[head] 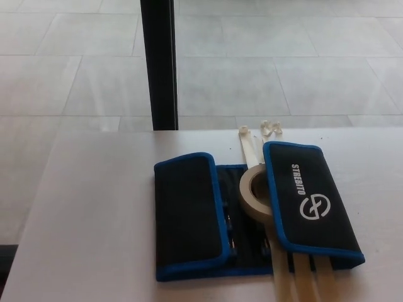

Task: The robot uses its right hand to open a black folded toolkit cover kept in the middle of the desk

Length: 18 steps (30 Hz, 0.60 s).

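Toolkit cover sits in front of you at the near middle of the worktop, black cloth with bright blue edging. You see its left flap folded inward and lying flat. Its right flap carries white lettering and a round white logo, and it leans up on a roll of tape rather than lying flat. Between the two flaps a narrow strip of the dark inside shows, with what look like tool handles in it, too dim for you to make out.

Under the cover, pale flat strips run from the far side, past the tape roll, out toward the near edge of the worktop. Just beyond the cover's far edge lies a small clear piece, too small for you to identify.

Beyond the worktop you see a grey tiled floor and a black upright post. Neither robot hand appears, so you cannot tell whether either is released or clenched.
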Tool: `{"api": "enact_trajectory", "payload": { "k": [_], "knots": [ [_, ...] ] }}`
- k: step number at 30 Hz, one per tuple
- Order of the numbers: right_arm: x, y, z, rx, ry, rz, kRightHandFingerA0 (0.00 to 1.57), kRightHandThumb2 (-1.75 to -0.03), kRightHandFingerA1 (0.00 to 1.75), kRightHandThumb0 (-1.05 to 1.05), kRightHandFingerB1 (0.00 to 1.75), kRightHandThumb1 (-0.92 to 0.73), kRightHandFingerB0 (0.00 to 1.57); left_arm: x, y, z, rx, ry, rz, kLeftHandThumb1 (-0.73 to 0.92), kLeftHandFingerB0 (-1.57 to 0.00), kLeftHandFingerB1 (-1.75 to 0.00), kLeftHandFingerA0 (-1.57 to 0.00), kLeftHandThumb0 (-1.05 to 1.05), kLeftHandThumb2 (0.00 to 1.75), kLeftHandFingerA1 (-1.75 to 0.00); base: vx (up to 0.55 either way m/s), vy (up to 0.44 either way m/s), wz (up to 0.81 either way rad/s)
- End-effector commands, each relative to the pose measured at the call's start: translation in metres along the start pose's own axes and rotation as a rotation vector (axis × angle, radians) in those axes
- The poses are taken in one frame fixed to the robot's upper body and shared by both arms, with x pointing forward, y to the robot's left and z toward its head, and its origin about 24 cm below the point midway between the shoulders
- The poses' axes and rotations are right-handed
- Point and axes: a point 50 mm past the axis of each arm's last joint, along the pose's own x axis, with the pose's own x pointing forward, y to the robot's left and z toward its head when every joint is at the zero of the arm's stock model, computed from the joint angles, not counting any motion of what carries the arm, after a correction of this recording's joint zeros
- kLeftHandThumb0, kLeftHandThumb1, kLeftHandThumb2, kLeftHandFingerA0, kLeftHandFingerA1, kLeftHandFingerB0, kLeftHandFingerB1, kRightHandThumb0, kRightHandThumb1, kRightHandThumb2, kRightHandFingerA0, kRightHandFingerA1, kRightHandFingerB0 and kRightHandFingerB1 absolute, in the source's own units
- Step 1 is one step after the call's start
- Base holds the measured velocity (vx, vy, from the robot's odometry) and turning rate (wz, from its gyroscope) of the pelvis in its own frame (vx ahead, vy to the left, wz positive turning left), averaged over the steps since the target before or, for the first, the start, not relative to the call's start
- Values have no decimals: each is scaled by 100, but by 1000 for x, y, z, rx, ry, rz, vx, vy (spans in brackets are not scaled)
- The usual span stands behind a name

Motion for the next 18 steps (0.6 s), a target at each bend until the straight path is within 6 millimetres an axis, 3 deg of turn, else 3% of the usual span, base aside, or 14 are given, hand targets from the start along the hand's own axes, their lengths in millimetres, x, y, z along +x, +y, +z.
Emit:
{"api": "enact_trajectory", "payload": {
  "k": [1, 5, 6, 7, 8, 10, 11, 12, 13, 14, 15, 16, 17, 18],
  "knots": [
    [1, -54, 59, 519, -225, -209, 2, -97, 55, -78, 25, -54, 0, -2, 39, 13, -149, -12, 42, 92, -25, -39, -24, -95, 74, -56, 0, 0, 0],
    [-8, -68, 110, 517, -420, -265, 1, -99, 61, -84, 36, -54, 0, -2, 36, 7, -185, 0, 41, 92, -28, -40, -27, -96, 75, -58, 0, 0, 0],
    [-9, -68, 121, 511, -468, -248, 0, -61, 61, -80, 33, -72, 5, -3, 37, 6, -199, 6, 42, 82, -25, -43, -28, -102, 87, -61, 0, 0, 0],
    [-13, -66, 138, 499, -525, -223, 1, -98, 59, -78, 40, -53, 2, -3, 38, 6, -194, 2, 42, 92, -25, -41, -27, -96, 74, -61, 0, 0, 0],
    [-13, -66, 138, 501, -525, -223, 1, -98, 59, -78, 40, -53, 2, -3, 38, 6, -194, 2, 42, 92, -25, -41, -27, -96, 74, -61, 0, 0, 0],
    [-30, -52, 181, 423, -703, -155, 11, -96, 62, -85, 41, -56, 4, -3, 38, 7, -207, 1, 37, 92, -25, -39, -26, -97, 75, -57, 0, 0, 0],
    [-41, -44, 199, 378, -768, -115, 1, -99, 55, -42, 52, -33, 0, -3, 38, 7, -206, 0, 38, 83, -25, -42, -28, -102, 85, -59, 0, 0, 0],
    [-59, -30, 224, 311, -865, -46, 5, -63, 73, -87, 48, -74, 7, -2, 37, 9, -200, -3, 40, 82, -25, -43, -28, -103, 87, -60, 0, 0, 0],
    [-66, -24, 232, 292, -911, -15, 5, -63, 73, -87, 48, -74, 7, -2, 37, 10, -194, -5, 41, 82, -25, -43, -28, -103, 87, -60, 0, 0, 8],
    [-76, -15, 243, 230, -979, 33, 4, -100, 59, -43, 54, -36, 0, -2, 37, 10, -193, -4, 42, 91, -25, -39, -26, -97, 75, -56, 0, 0, 0],
    [-78, -14, 244, 223, -985, 38, 4, -100, 59, -43, 54, -36, 0, -2, 37, 10, -193, -4, 43, 91, -25, -39, -26, -97, 75, -56, 0, 0, 0],
    [-92, 0, 258, 177, -1047, 91, 4, -62, 87, -90, 58, -74, 10, -2, 36, 10, -201, -3, 34, 92, -27, -39, -28, -96, 75, -56, 0, 0, 7],
    [-114, 26, 272, 63, -1126, 180, 0, -103, 53, -40, 51, -41, 0, -2, 36, 10, -195, -1, 35, 84, -24, -42, -27, -99, 85, -59, 0, 0, 0],
    [-123, 40, 275, 2, -1157, 208, 0, -103, 53, -40, 51, -41, 0, -2, 35, 10, -177, -4, 38, 84, -24, -42, -27, -99, 85, -59, 0, 0, 0]
  ]
}}
